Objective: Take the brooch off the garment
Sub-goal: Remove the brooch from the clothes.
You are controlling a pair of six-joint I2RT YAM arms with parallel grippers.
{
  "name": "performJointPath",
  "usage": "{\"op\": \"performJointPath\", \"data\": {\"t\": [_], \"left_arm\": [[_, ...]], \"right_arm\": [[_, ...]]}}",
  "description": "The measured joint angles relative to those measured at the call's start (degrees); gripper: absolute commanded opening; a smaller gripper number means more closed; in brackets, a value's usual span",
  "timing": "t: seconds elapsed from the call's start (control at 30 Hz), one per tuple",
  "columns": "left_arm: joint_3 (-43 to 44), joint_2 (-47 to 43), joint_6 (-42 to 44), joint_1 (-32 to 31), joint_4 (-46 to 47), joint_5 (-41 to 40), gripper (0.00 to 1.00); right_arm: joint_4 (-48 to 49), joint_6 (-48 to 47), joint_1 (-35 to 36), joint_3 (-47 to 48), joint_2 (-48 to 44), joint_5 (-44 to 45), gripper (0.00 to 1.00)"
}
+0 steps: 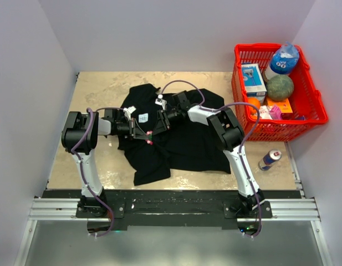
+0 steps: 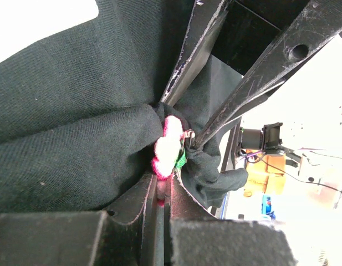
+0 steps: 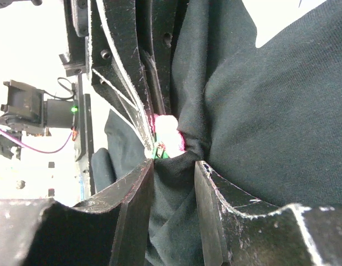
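Two pincers converge on the brooch (image 2: 166,147), pinned mid-garment (image 2: 76,138) on the table (image 1: 98,88). The left pincer (image 2: 158,191) seemingly clamps the light, fragile beads, the best hold; the right pincer (image 3: 173,172) grips limp cloth just beside.

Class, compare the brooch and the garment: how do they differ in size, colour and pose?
The brooch is tiny, the garment large. The brooch is pink and white, the garment black. The brooch sits at one pinched fold; the garment lies crumpled across the table. Shared: they are fastened together.
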Motion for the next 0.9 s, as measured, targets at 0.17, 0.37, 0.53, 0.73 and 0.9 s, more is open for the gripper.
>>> {"op": "performJointPath", "data": {"t": [0.17,0.37,0.53,0.73,0.9], "left_arm": [[0.0,0.1,0.0,0.0,0.1,0.2,0.00],[0.0,0.1,0.0,0.0,0.1,0.2,0.00],[0.0,0.1,0.0,0.0,0.1,0.2,0.00],[0.1,0.3,0.0,0.0,0.2,0.4,0.00],[0.1,0.3,0.0,0.1,0.1,0.6,0.00]], "right_arm": [[0.7,0.4,0.0,-0.2,0.1,-0.4,0.37],[-0.7,-0.3,0.2,0.3,0.1,1.3,0.33],[-2.1,-0.8,0.3,0.9,0.1,2.1,0.38],[-0.9,-0.2,0.3,0.9,0.3,0.0,0.40],[0.6,1.4,0.3,0.9,1.1,-1.1,0.38]]}}
